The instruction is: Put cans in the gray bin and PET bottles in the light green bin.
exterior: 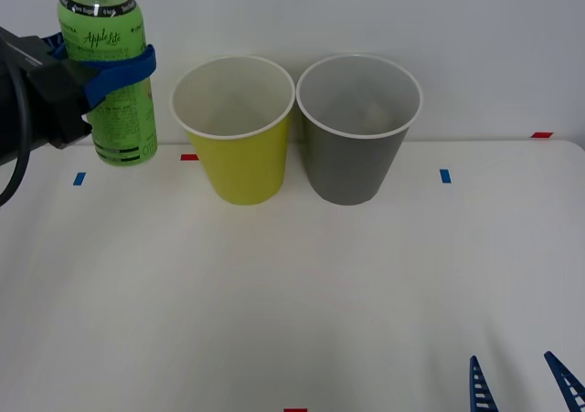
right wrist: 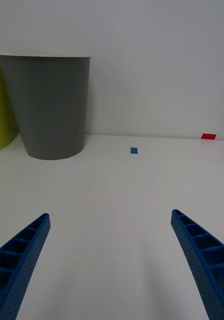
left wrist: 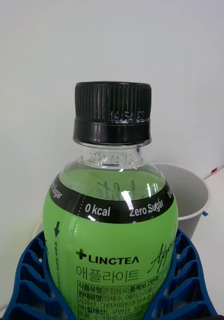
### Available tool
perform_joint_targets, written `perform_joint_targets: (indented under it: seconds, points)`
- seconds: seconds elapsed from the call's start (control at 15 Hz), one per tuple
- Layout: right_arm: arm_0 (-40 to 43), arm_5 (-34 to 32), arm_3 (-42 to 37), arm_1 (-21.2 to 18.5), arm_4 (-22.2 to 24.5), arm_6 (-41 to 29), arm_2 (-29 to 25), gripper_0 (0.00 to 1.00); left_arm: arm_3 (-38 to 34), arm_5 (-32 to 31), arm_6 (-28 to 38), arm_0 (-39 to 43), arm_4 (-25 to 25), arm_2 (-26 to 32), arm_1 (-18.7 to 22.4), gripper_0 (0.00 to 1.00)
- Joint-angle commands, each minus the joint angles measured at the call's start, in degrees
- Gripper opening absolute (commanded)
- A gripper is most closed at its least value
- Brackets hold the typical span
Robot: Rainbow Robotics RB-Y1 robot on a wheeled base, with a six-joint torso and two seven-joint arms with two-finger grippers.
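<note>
— Left gripper point(exterior: 117, 69)?
— Up at the far left, above the table point(exterior: 274, 293), blue fingers point(left wrist: 26, 280) clamped around the PET bottle point(exterior: 107, 74) at mid-label.
— Bottle's attitude?
— Upright, black cap on top, green label facing near, base hanging clear of the table surface. Held just left of the light green bin point(exterior: 235, 129), not over its mouth.
— And the bins?
— Standing side by side at the far middle, rims almost touching; light green on the left, the gray bin point(exterior: 357, 129) on the right.
— Right gripper point(exterior: 524, 385)?
— Low at the near right corner, fingers spread wide with nothing between them. Well apart from the bottle; facing the gray bin across bare table.
</note>
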Motion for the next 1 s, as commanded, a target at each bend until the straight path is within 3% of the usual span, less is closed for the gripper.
perform_joint_targets:
  seconds: [0.07,0.33,0.6,0.8,1.0]
  points:
    - [0.0,0.0,0.0,0.0,0.0,0.0,0.0,0.82,6.78,-0.04,-0.59,-7.99,-0.64,-2.78,-0.53,0.0]
    - [0.0,0.0,0.0,0.0,0.0,0.0,0.0,0.82,15.75,-2.33,-1.39,-16.07,-2.13,-6.64,-1.05,0.0]
    - [0.0,0.0,0.0,0.0,0.0,0.0,0.0,0.82,21.37,-9.36,-1.82,-19.76,-9.43,-13.94,-3.16,0.0]
    - [0.0,0.0,0.0,0.0,0.0,0.0,0.0,0.82,29.72,-18.5,-2.09,-22.31,-14.35,-20.79,-4.39,0.0]
    - [0.0,0.0,0.0,0.0,0.0,0.0,0.0,0.82,39.21,-30.36,-3.32,-23.1,-14.96,-27.12,-5.1,0.0]
